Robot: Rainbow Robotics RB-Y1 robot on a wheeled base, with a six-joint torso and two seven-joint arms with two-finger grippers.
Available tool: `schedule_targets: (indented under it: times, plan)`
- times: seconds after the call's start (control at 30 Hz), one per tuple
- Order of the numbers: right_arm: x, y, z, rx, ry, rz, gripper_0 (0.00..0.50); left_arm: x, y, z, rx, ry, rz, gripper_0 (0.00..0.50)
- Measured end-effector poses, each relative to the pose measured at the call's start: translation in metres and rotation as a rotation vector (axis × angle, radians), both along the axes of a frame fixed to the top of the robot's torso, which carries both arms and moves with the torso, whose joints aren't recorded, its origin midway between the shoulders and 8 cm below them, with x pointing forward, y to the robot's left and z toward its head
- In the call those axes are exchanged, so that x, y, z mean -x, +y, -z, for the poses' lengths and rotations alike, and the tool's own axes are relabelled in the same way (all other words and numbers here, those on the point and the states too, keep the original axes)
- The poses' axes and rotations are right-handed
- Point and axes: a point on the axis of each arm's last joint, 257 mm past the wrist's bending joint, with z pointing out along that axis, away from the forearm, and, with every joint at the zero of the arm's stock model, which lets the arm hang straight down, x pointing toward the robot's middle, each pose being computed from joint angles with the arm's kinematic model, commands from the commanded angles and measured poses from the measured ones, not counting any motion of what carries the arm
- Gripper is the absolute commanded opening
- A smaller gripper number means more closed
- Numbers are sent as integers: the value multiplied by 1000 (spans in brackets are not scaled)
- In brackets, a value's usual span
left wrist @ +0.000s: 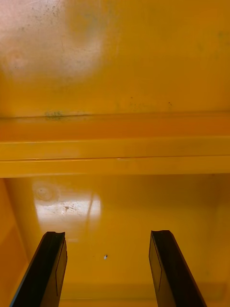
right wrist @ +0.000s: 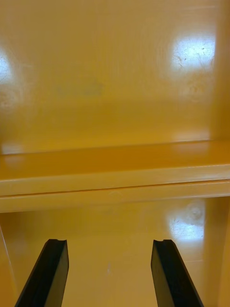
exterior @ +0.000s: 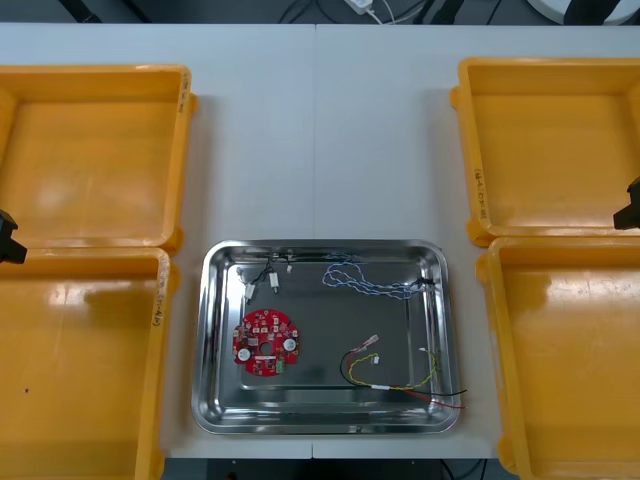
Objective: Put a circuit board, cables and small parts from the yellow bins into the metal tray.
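Gaping, left gripper (left wrist: 108, 236) and right gripper (right wrist: 109, 242) overhang bins (exterior: 90, 150).

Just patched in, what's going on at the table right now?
Nothing is being handled. The left gripper hangs open with nothing in it above the join of the two left yellow bins, and the right gripper does the same on the right side. The metal tray holds a red circuit board, a blue and white cable and a red and yellow cable. I see no parts in the bins.
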Motion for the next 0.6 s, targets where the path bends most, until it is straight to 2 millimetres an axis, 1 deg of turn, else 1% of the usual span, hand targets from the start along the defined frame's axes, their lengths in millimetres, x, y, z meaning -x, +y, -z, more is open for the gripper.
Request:
schedule_targets:
  times: [0.6]
  plan:
    - [0, 0, 0, 0, 0, 0, 500, 0, 0, 0, 0, 0, 0, 500]
